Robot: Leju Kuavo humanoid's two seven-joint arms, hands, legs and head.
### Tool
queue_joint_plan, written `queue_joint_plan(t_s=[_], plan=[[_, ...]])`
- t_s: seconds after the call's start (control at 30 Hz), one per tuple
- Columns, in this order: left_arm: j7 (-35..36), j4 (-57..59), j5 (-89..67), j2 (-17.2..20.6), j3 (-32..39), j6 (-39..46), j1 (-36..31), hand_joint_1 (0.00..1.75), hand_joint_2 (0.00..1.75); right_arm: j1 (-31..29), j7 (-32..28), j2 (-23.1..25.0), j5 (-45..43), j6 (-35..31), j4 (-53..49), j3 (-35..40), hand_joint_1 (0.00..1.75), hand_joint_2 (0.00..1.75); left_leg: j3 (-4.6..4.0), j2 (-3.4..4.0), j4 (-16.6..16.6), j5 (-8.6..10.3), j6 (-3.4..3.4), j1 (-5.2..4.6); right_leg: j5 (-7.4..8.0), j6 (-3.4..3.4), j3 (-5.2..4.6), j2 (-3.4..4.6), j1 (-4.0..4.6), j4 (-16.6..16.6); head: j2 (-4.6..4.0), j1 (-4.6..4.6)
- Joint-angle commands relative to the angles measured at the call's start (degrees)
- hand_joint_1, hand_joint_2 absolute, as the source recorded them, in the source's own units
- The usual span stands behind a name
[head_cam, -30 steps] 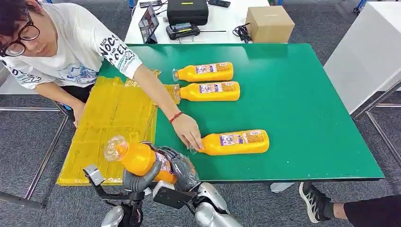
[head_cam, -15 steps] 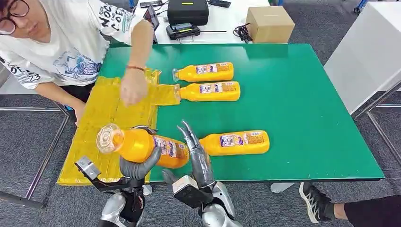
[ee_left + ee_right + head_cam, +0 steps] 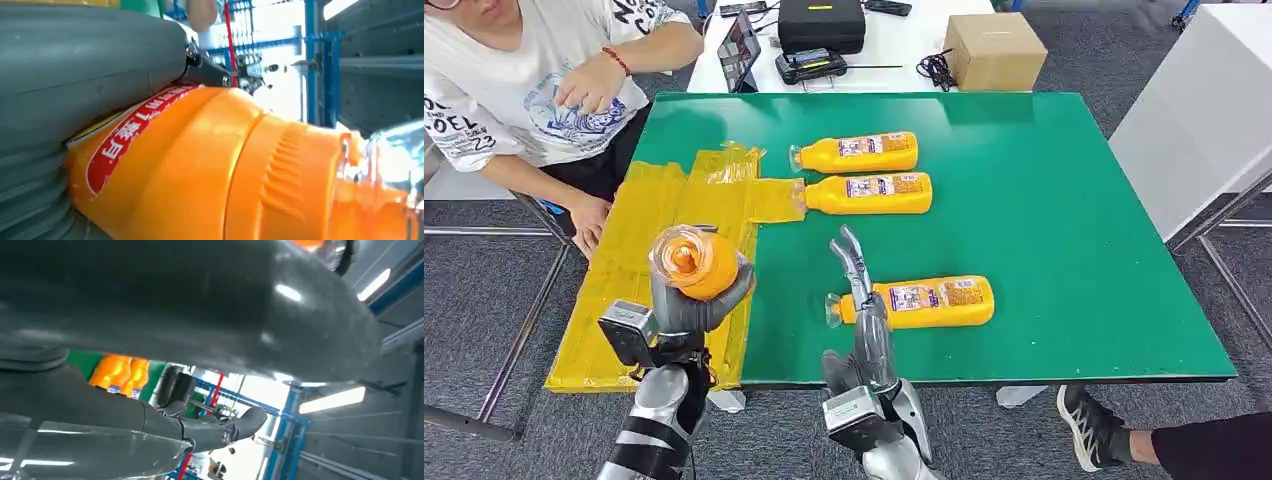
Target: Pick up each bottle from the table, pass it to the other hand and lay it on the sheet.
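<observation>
My left hand (image 3: 682,306) grips an orange bottle (image 3: 696,264), clear cap toward the camera, above the near right edge of the yellow sheet (image 3: 639,250). Close up, the bottle (image 3: 200,165) lies against the grey thumb (image 3: 75,60). The right hand (image 3: 866,305) is open with its fingers (image 3: 205,429) straight, standing in front of the neck of the nearest lying bottle (image 3: 919,300). Two more orange bottles (image 3: 859,153) (image 3: 869,193) lie side by side farther back on the green table (image 3: 1064,200).
A person (image 3: 534,80) sits at the far left corner beside the sheet, one hand (image 3: 589,222) near its far edge. Behind the green table a white table holds a cardboard box (image 3: 994,48) and black devices (image 3: 820,24).
The right hand has let go of the bottle and moved right, fingers straightened. The left hand turned the bottle cap-first toward the camera and lifted it. The person's arm withdrew from the table.
</observation>
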Motion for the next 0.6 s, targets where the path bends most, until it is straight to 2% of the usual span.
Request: queue_joint_plan(t_s=[0.03,0.1,0.13,0.23,0.3,0.33,0.43,0.6], plan=[[-1.12,16.88,-18.96,5.74,1.60,15.19,-10.16,1.75,1.75,-3.58,-0.64,-1.99,-2.79,2.57,0.53,3.12,0.00,0.00,0.22,0.02,-0.06,-0.05,-0.08,0.04,-0.05,-0.10,0.22,0.00,0.05,-0.07,0.00,-0.02],[1.70,25.75,-32.74,8.81,0.22,22.08,-15.60,1.75,1.75,-4.05,-0.39,-1.64,-3.29,3.90,0.83,3.76,0.00,0.00,0.18,0.00,-0.07,-0.02,-0.08,0.04,-0.02,-0.10,0.20,0.00,0.04,-0.06,0.00,0.00],[3.44,28.78,-37.25,9.91,-0.18,22.79,-17.70,1.75,1.75,-4.15,-0.40,-1.55,-3.37,4.32,0.89,3.93,0.00,0.00,0.30,0.02,-0.06,-0.06,-0.13,0.10,-0.04,-0.16,0.32,0.01,0.11,-0.08,0.00,-0.02],[15.85,32.80,-65.01,13.12,0.88,23.13,-21.55,1.75,1.75,-4.36,-0.10,-1.33,-4.21,6.77,1.05,4.09,0.00,0.00,0.17,0.00,-0.03,-0.01,-0.10,0.06,-0.02,-0.13,0.16,-0.01,0.07,-0.01,0.00,-0.02],[17.39,38.51,-69.95,14.52,-0.43,23.13,-24.53,1.75,1.75,-4.34,-0.12,-1.27,-4.48,7.83,0.92,4.00,0.00,0.00,0.15,0.01,-0.02,0.02,-0.09,0.09,0.00,-0.12,0.15,0.01,0.09,-0.02,0.00,0.02],[21.10,42.47,-76.69,16.10,-3.51,22.97,-26.54,1.75,1.75,-3.92,0.01,-0.88,-4.57,9.03,0.31,3.62,0.00,0.00,0.31,0.12,0.01,-0.05,-0.16,0.19,-0.02,-0.21,0.31,0.10,0.19,-0.03,0.00,-0.02],[23.17,45.45,-81.79,18.35,-5.58,20.86,-28.14,1.75,1.75,-3.37,0.77,-0.59,-4.26,11.05,-0.24,3.15,0.00,0.00,0.22,0.13,0.01,-0.01,-0.16,0.14,-0.03,-0.16,0.19,0.07,0.14,0.02,0.00,0.00],[22.95,45.50,-81.70,18.34,-5.47,20.93,-28.10,1.75,1.75,-3.32,0.75,-0.59,-4.26,11.16,-0.09,3.04,0.00,0.00,0.23,0.12,0.02,-0.03,-0.15,0.15,-0.08,-0.14,0.22,0.03,0.14,0.03,0.00,-0.02]])
